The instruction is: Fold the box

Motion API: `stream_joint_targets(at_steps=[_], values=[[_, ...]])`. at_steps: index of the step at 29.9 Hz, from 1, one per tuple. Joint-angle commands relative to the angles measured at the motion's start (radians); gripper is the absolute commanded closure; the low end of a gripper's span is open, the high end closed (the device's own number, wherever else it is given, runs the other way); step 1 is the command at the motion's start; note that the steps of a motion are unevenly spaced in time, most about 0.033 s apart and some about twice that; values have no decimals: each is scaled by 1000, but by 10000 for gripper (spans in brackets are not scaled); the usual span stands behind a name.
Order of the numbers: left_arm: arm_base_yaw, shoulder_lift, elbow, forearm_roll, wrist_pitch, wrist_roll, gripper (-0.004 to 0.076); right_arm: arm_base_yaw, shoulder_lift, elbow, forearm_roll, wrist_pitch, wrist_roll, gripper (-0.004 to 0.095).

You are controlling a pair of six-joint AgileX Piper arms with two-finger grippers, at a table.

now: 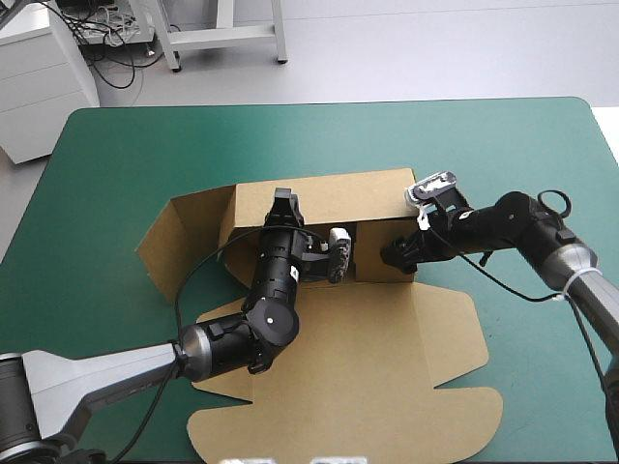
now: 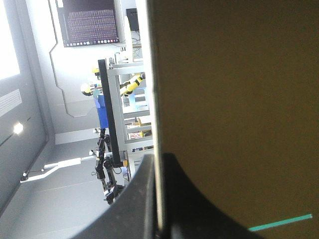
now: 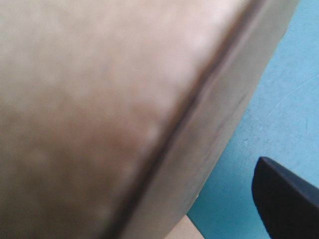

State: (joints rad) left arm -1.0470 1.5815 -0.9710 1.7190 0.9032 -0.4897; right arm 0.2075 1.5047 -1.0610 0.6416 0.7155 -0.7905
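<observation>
The brown box [image 1: 319, 198] stands in the middle of the teal-green table with its back and side walls raised and its lid [image 1: 387, 348] flat toward the front edge. My left gripper [image 1: 284, 206] reaches up at the back wall's top edge. In the left wrist view its black fingers [image 2: 133, 201] are shut on the wall's edge [image 2: 155, 99], one on each side. My right gripper [image 1: 395, 254] is at the box's right wall. There one black finger [image 3: 285, 199] stands off to the side, open, beside the close brown board [image 3: 99, 109]. The board hides the other finger.
A loose side flap [image 1: 169, 246] angles out at the box's left. Bare teal-green cover [image 1: 542, 155] lies to the right of and beyond the box. White cabinets and a metal frame stand past the table's far edge.
</observation>
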Motion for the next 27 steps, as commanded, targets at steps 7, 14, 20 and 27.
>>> stream_joint_targets(at_steps=[7, 14, 20, 27], values=[[-4, -31, -24, 72, 17, -6, 756, 6, -60, 15, 108, -167, -5, 41], [-4, -31, -24, 72, 17, -6, 756, 6, -60, 25, 119, -184, -24, 614], [-4, -31, -24, 72, 21, -8, 756, 6, -60, 25, 187, -192, -97, 909], [-4, -31, -24, 72, 23, -8, 756, 6, -60, 25, 220, -208, -142, 912]])
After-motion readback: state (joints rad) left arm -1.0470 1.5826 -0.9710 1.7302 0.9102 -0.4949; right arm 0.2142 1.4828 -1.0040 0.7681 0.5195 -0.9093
